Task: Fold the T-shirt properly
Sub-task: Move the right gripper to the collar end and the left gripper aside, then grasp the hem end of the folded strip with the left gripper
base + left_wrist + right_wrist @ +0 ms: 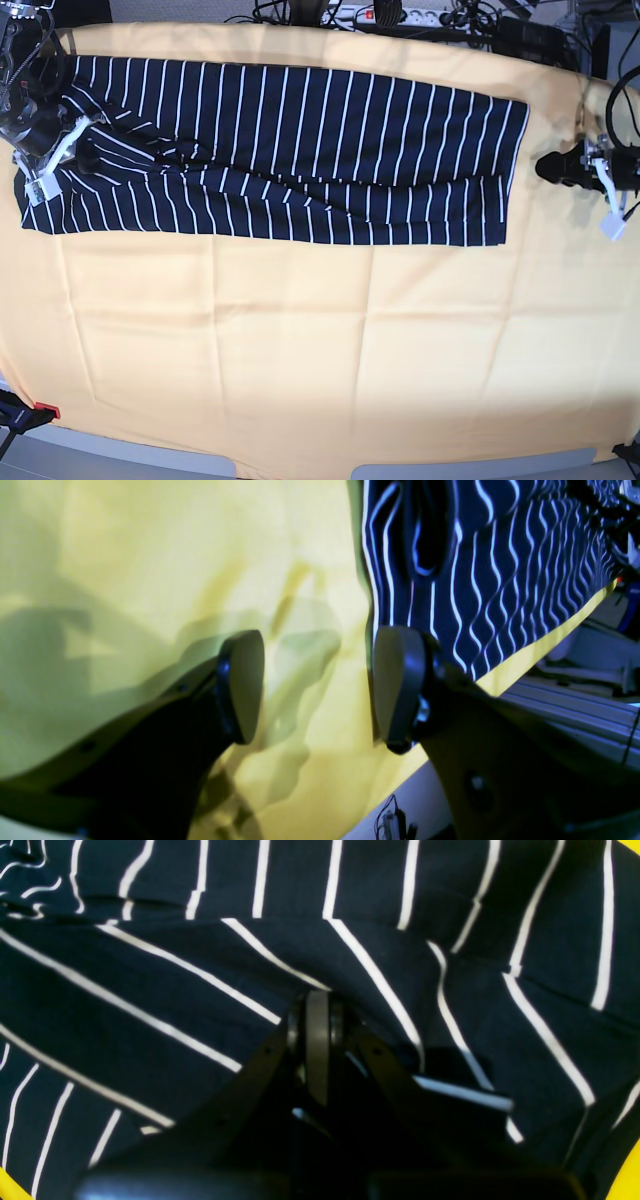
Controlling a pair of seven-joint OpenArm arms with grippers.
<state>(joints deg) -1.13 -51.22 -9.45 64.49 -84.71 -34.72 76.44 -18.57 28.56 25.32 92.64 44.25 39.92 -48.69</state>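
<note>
The T-shirt point(300, 140), dark navy with thin white stripes, lies as a long band across the far half of the yellow-orange cloth point(300, 340). My right gripper point(85, 152) rests on its left end. In the right wrist view that gripper point(318, 1040) is shut, its tip buried in a bunched fold of the T-shirt point(150, 990), with creases running toward it. My left gripper point(545, 166) hovers just off the shirt's right edge. In the left wrist view it point(320, 685) stands open over the cloth point(150, 555), the T-shirt point(500, 580) edge beside one finger, nothing between the pads.
Cables and a power strip point(400, 15) run along the table's back edge. A red clamp point(45, 410) sits at the front left corner. The table's grey front edge point(300, 470) shows below the cloth. Past the cloth's side edge, grey framework point(575, 705) lies below.
</note>
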